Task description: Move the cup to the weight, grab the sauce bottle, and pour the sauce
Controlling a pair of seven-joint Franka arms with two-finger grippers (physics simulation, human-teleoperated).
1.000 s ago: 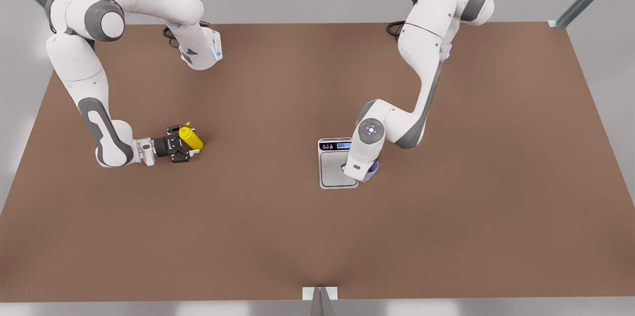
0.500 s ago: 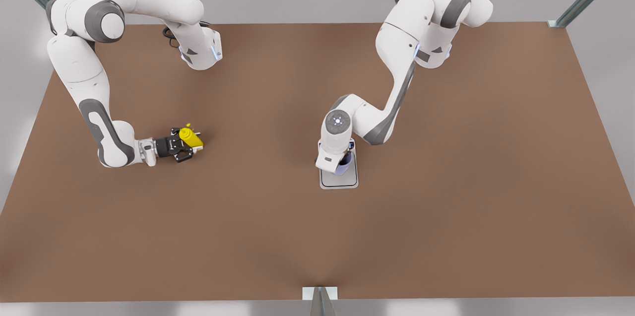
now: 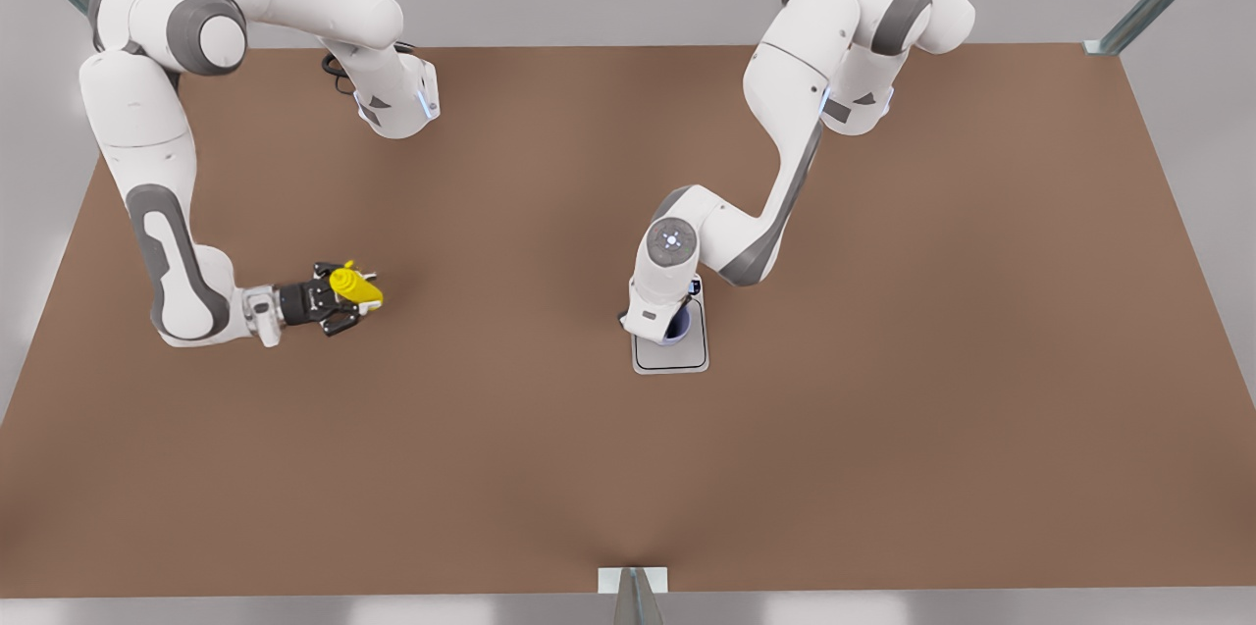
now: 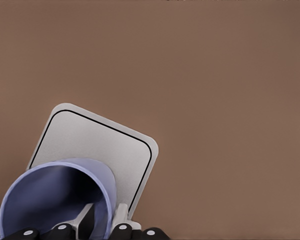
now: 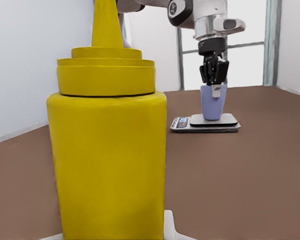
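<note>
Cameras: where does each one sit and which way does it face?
Front view: high above the table, looking down; both arms show whole.
Left wrist view: on the arm over the scale, looking down at the cup; left tool on its rim.
Right wrist view: low, facing across the table past the sauce bottle.
Shared: right wrist view also sees cup, scale, left tool.

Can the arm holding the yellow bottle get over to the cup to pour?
Probably yes. The right gripper holds the bottle, and bare table lies between it and the cup on the scale. The left gripper at the cup's rim may crowd it.
</note>
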